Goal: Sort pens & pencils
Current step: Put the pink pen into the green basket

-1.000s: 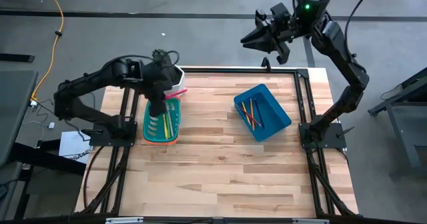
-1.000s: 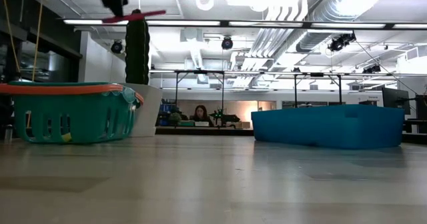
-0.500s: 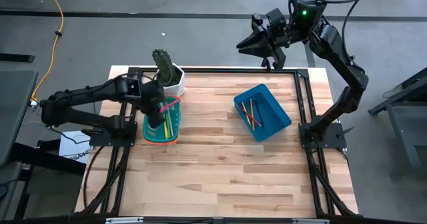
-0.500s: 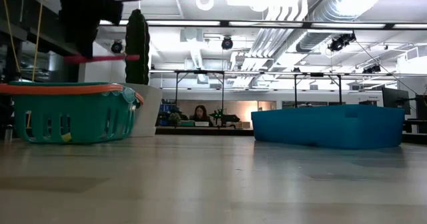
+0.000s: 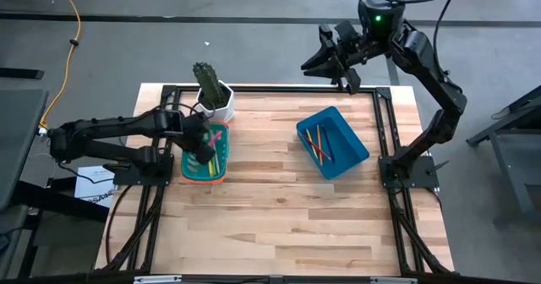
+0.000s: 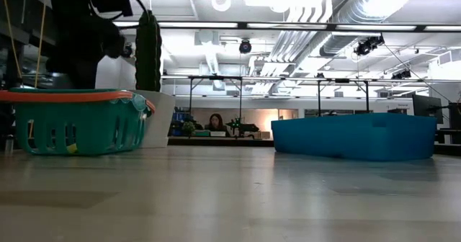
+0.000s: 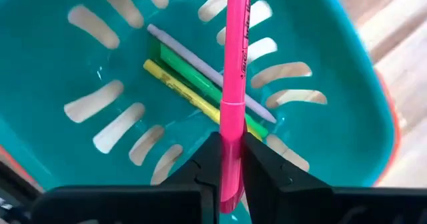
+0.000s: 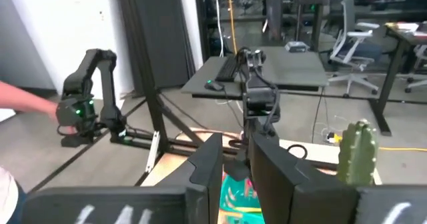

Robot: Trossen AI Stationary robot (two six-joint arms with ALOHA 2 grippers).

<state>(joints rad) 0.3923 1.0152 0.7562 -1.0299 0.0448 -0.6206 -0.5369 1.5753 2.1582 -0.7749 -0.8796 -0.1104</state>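
My left gripper points down into the teal basket at the table's left and is shut on a hot-pink pen. On the basket's floor lie a green pen, a yellow pen and a pale thin stick. Several pencils lie in the blue bin to the right. My right gripper hangs high beyond the table's far edge, open, with nothing between its fingers. My left gripper pinches the pink pen near one end between its two fingers, with a short stub showing past them. The fingers come steeply from above and lie across the pen. The pen sticks out sideways over the pens on the basket's floor; whether it touches them I cannot tell.
A cactus in a white pot stands right behind the basket at the far edge. In the low view the basket is at the left and the blue bin at the right. A person's arm shows beyond the table.
My left gripper has come down to just above the basket, still shut on the pink pen. Its wrist has rolled, so the pen has swung round to point more toward the cactus. In the low view the pen has sunk out of sight behind the rim.
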